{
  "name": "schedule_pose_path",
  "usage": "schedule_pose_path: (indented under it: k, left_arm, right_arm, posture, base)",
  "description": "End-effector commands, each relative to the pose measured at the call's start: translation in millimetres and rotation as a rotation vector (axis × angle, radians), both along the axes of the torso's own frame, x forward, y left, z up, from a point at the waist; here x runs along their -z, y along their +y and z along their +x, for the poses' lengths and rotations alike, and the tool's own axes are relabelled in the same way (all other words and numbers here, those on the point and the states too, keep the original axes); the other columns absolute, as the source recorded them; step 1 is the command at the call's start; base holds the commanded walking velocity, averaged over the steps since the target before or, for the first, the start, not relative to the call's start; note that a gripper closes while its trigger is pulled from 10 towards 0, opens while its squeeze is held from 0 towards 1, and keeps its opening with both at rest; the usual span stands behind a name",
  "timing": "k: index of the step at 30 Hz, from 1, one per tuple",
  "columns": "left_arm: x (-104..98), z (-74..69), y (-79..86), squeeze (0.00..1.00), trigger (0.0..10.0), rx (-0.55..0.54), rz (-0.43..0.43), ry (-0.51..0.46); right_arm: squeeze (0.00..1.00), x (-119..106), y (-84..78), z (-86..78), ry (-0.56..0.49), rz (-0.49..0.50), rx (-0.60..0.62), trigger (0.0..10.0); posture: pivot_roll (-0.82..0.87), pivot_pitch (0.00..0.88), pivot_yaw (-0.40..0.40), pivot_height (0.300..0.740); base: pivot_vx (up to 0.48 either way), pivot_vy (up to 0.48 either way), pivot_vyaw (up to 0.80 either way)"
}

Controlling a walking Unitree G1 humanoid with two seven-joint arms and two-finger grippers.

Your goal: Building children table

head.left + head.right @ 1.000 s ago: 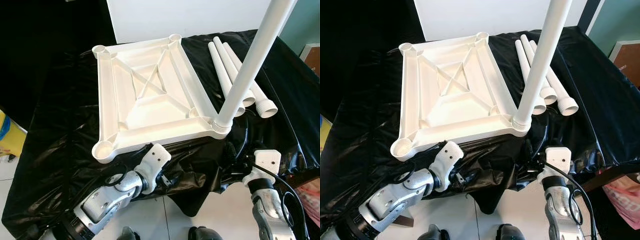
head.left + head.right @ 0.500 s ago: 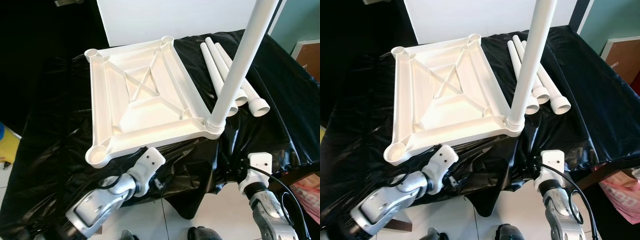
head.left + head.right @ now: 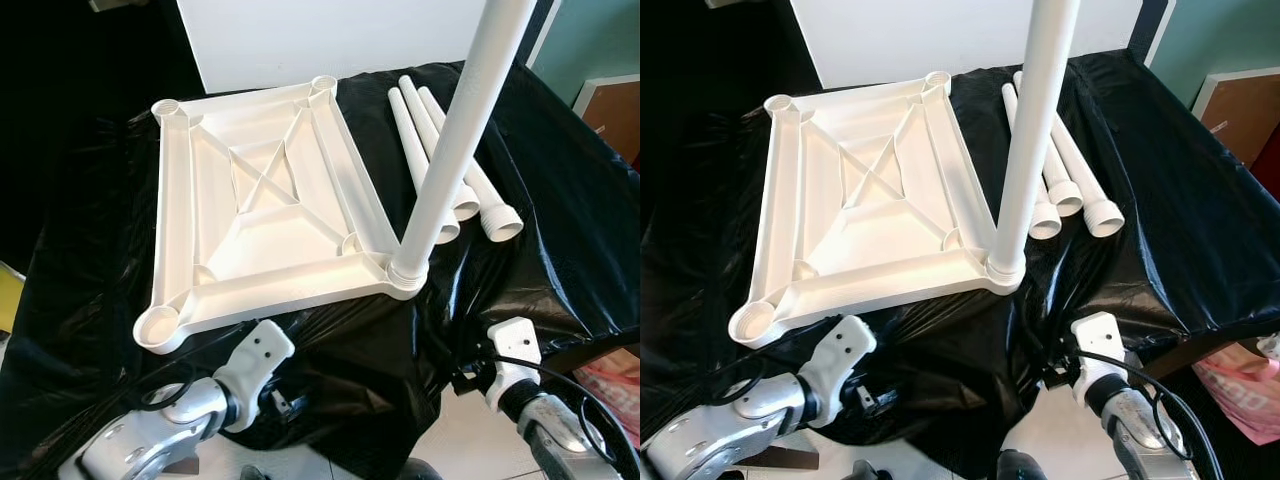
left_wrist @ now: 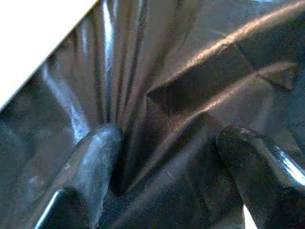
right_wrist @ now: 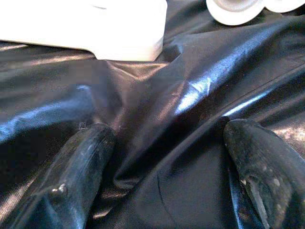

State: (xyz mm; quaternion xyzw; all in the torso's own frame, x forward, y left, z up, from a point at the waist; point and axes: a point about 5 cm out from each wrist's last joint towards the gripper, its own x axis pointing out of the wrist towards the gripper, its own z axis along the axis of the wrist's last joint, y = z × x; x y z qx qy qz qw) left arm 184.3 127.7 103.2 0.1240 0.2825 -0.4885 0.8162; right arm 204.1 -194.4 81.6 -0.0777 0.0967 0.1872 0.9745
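I see the white tabletop [image 3: 265, 215] lying upside down on the black plastic sheet [image 3: 560, 190], ribbed underside up, round leg sockets at its corners. One white leg [image 3: 455, 145] stands upright in the socket at the tabletop's near right corner; the near left socket [image 3: 158, 325] and both far sockets hold nothing. Three loose legs [image 3: 450, 160] lie side by side on the sheet just right of the tabletop, flared ends toward me, partly behind the standing leg. Left gripper [image 4: 162, 176] sits low in front of the tabletop's near edge, fingers [image 4: 90, 167] spread apart with only crumpled sheet between them, gripping nothing. Right gripper [image 5: 167, 162] is in front of the near right corner, below the standing leg's base, fingers [image 5: 76, 162] likewise spread over the sheet, holding nothing; tabletop corner and two leg ends are visible ahead of it. A white panel [image 3: 330, 40] stands behind the tabletop's far edge.
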Motion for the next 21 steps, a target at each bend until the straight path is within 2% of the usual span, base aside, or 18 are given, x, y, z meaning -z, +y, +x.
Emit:
schedule_pose_path:
  k: [1, 5, 7, 8, 10, 12, 13, 15, 18, 19, 20, 21]
  left_arm:
    - [32.7, -20.5, 21.4, 0.0, 10.0, -0.042, 0.132, 0.221]
    - [31.4, -20.9, 27.6, 0.0, 10.0, -0.063, 0.147, 0.228]
    - [33.6, -26.1, 33.2, 0.0, 10.0, -0.073, 0.158, 0.265]
    - [33.6, -26.1, 33.2, 0.0, 10.0, -0.073, 0.158, 0.265]
    - [38.6, -35.1, 41.5, 0.0, 10.0, -0.086, 0.189, 0.318]
    - [38.6, -35.1, 41.5, 0.0, 10.0, -0.086, 0.189, 0.318]
    - [42.1, -42.8, 49.0, 0.0, 10.0, -0.083, 0.213, 0.349]
    - [42.5, -45.1, 51.3, 0.0, 10.0, -0.081, 0.217, 0.359]
    - [38.5, -46.2, 50.6, 0.0, 10.0, -0.071, 0.193, 0.354]
    - [33.4, -43.2, 46.6, 0.0, 10.0, -0.059, 0.155, 0.318]
    - [23.9, -37.9, 40.1, 0.0, 10.0, -0.064, 0.075, 0.288]
    - [23.9, -37.9, 40.1, 0.0, 10.0, -0.064, 0.075, 0.288]
  right_arm:
    - [0.0, 22.2, -8.7, -11.7, 0.138, -0.032, -0.002, 10.0]
    - [0.0, 22.8, -16.4, -13.5, 0.155, -0.055, -0.003, 10.0]
    - [0.0, 24.4, -22.0, -17.9, 0.172, -0.068, -0.006, 10.0]
    - [0.0, 24.4, -22.0, -17.9, 0.172, -0.068, -0.006, 10.0]
    - [0.0, 25.2, -20.2, -23.7, 0.193, -0.068, -0.056, 10.0]
    - [0.0, 25.2, -20.2, -23.7, 0.193, -0.068, -0.056, 10.0]
    - [0.0, 23.6, -13.1, -29.3, 0.202, -0.05, -0.14, 10.0]
    - [0.0, 21.9, -10.1, -31.1, 0.198, -0.036, -0.174, 10.0]
    - [0.0, 17.4, -6.1, -33.5, 0.176, -0.013, -0.224, 10.0]
    - [0.0, 14.5, -5.9, -33.1, 0.155, -0.002, -0.227, 10.0]
    - [0.0, 11.0, -7.5, -31.2, 0.132, 0.018, -0.216, 10.0]
    - [0.0, 11.0, -7.5, -31.2, 0.132, 0.018, -0.216, 10.0]
  posture:
    - [-0.09, 0.173, 0.031, 0.74]
    - [-0.08, 0.174, 0.031, 0.74]
    - [-0.08, 0.175, 0.036, 0.74]
    - [-0.08, 0.175, 0.036, 0.74]
    - [-0.09, 0.177, 0.038, 0.74]
    - [-0.09, 0.177, 0.038, 0.74]
    - [-0.09, 0.178, 0.043, 0.74]
    - [-0.09, 0.178, 0.043, 0.74]
    - [-0.09, 0.178, 0.043, 0.74]
    - [-0.08, 0.179, 0.043, 0.74]
    - [-0.08, 0.179, 0.044, 0.74]
    - [-0.08, 0.179, 0.044, 0.74]
  base:
    - [0.0, 0.0, 0.0]
    - [0.0, 0.0, 0.0]
    - [0.0, 0.0, 0.0]
    - [0.0, 0.0, 0.0]
    - [0.0, 0.0, 0.0]
    - [0.0, 0.0, 0.0]
    - [0.0, 0.0, 0.0]
    - [0.0, 0.0, 0.0]
    - [0.0, 0.0, 0.0]
    - [0.0, 0.0, 0.0]
    - [0.0, 0.0, 0.0]
    - [0.0, 0.0, 0.0]
